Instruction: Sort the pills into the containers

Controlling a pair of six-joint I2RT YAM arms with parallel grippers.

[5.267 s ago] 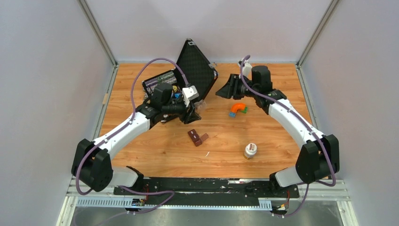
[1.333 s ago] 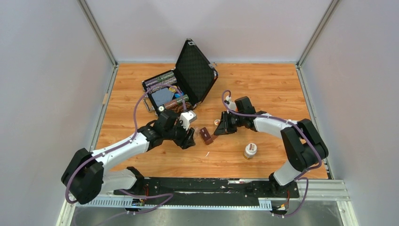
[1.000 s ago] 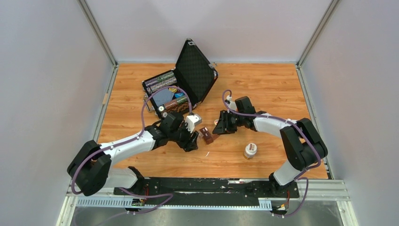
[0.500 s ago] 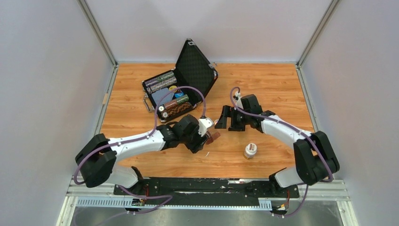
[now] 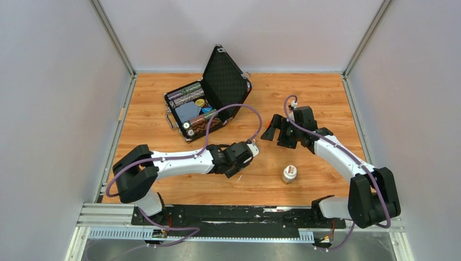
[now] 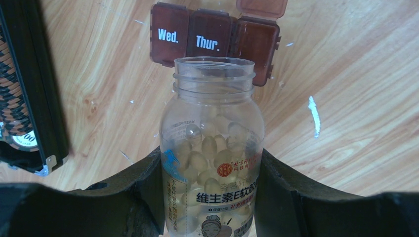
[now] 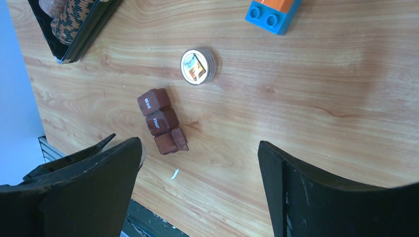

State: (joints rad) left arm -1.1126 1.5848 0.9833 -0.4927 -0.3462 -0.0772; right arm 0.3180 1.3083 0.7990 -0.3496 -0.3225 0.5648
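The left tool (image 6: 210, 165) clamps an uncapped pill bottle (image 6: 212, 128), its mouth pointing at the containers (image 6: 215, 39) just beyond on the bench (image 6: 346, 98). The right tool (image 7: 197, 148) gapes empty, well apart.

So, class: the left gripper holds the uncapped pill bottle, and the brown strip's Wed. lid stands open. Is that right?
No. The Wed. lid is shut; the open lid is the end compartment's, beside the Thur. lid: see the left wrist view. The left gripper does hold the uncapped pill bottle.
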